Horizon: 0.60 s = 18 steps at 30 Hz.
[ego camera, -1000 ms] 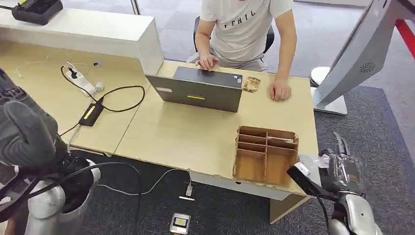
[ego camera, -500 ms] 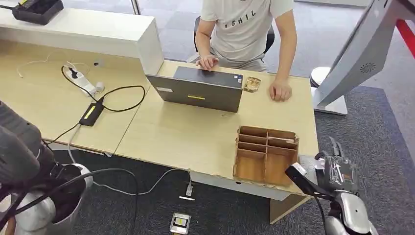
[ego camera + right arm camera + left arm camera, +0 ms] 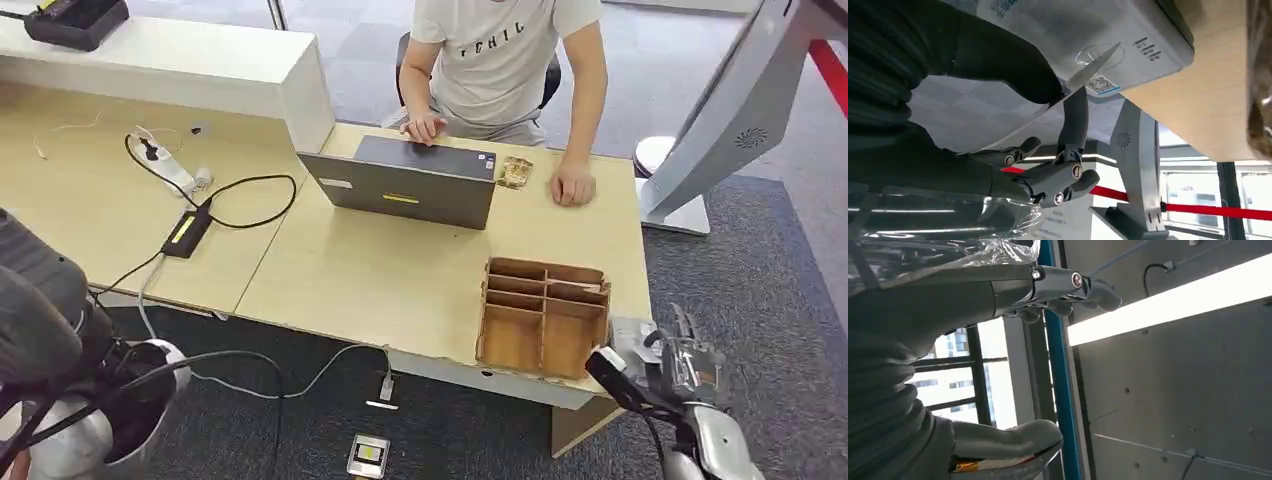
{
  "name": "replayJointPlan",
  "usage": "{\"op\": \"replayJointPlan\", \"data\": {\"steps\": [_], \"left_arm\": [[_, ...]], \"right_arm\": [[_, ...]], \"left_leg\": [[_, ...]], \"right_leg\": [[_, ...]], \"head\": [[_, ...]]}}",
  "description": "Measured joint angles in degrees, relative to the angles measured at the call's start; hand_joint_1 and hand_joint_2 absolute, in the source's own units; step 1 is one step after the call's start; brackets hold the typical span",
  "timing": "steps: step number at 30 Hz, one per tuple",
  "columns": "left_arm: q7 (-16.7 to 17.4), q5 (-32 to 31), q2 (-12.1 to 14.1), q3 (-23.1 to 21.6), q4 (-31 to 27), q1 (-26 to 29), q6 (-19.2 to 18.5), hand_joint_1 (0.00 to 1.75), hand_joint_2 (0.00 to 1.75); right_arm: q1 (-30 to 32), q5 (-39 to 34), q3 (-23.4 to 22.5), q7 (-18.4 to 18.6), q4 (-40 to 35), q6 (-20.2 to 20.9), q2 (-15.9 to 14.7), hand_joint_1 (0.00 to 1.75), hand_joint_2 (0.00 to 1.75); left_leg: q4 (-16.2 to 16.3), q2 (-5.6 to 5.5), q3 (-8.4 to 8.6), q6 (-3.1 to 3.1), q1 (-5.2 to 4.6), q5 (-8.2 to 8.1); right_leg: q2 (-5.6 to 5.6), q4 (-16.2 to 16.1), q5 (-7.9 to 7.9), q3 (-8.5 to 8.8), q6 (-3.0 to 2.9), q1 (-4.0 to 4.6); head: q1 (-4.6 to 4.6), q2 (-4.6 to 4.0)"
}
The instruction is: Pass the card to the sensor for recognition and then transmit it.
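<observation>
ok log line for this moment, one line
right hand pinches card | by desk corner, beside wooden organizer | left hand holds nothing | person seated at laptop

The robot's silver right arm ended in a dark-fingered right robot hand (image 3: pixel 683 362) wrapped in clear plastic film, with round metal screws at its finger pivots. The left robot hand (image 3: pixel 998 360) wore a grey ribbed cover, a thick grey thumb, and black cables trailed nearby.
</observation>
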Motion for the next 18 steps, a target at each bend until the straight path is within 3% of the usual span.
{"op": "replayJointPlan", "data": {"steps": [18], "left_arm": [[-0.6,2.5,0.2,-0.7,0.1,-0.5,-1.1,0.00,1.75]], "right_arm": [[0.1,-0.8,1.1,-0.7,2.2,1.1,0.9,1.75,1.75]], "left_leg": [[0.0,0.02,0.10,0.00,0.00,0.00]], "right_leg": [[0.03,0.0,0.01,0.04,-0.01,0.01]], "head": [[0.00,0.00]]}}
